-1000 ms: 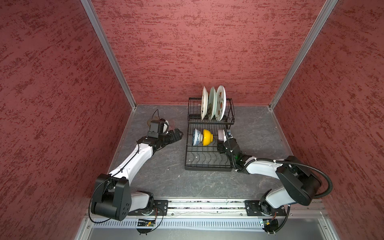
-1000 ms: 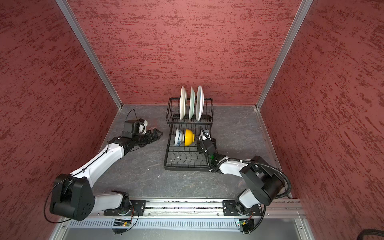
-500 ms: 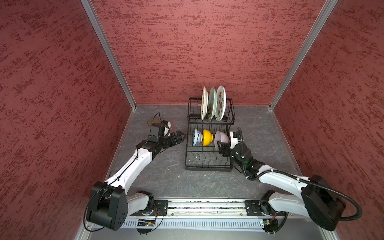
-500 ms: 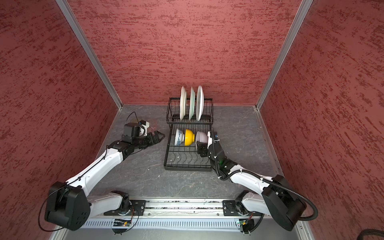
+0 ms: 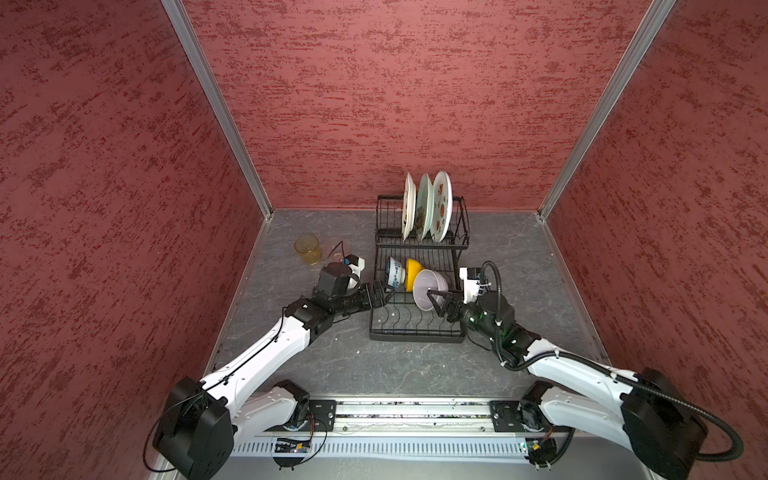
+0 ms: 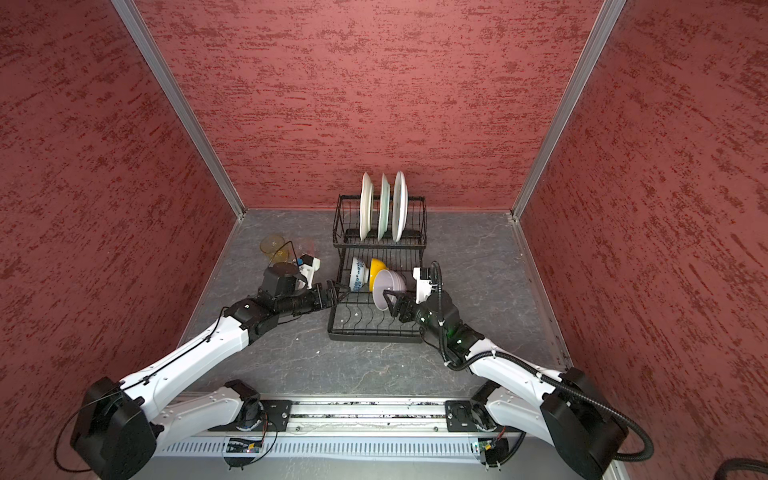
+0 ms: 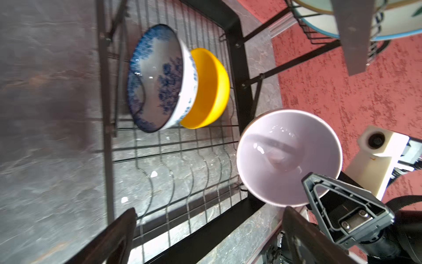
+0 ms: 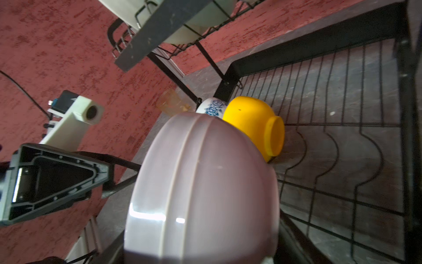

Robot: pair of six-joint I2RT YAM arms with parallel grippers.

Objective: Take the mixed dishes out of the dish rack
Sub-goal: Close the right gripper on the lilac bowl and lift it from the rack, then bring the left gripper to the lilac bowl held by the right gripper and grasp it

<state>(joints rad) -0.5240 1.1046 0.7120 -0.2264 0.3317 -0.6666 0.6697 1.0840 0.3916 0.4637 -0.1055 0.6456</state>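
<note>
The black wire dish rack (image 5: 415,336) (image 6: 374,336) holds three white plates (image 5: 424,208) (image 6: 382,205) upright in its raised back tier. A blue-white bowl (image 5: 395,272) (image 7: 157,77) and a yellow bowl (image 5: 411,269) (image 8: 251,123) lean together on the front tier. My right gripper (image 5: 440,300) (image 6: 395,303) is shut on the rim of the pale pink bowl (image 5: 430,286) (image 7: 287,155) (image 8: 201,187), held tilted above the rack's right side. My left gripper (image 5: 380,293) (image 7: 210,212) is open and empty at the rack's left edge, near the blue-white bowl.
An amber glass (image 5: 308,249) (image 6: 272,247) stands on the grey table left of the rack, behind my left arm, with a faint pinkish glass (image 6: 307,245) next to it. Red walls close in the table on three sides.
The right gripper has lifted the pale pink bowl off the front tier and drawn it towards the front. My left gripper has moved a little to the right and towards the front, at the rack's left edge.
</note>
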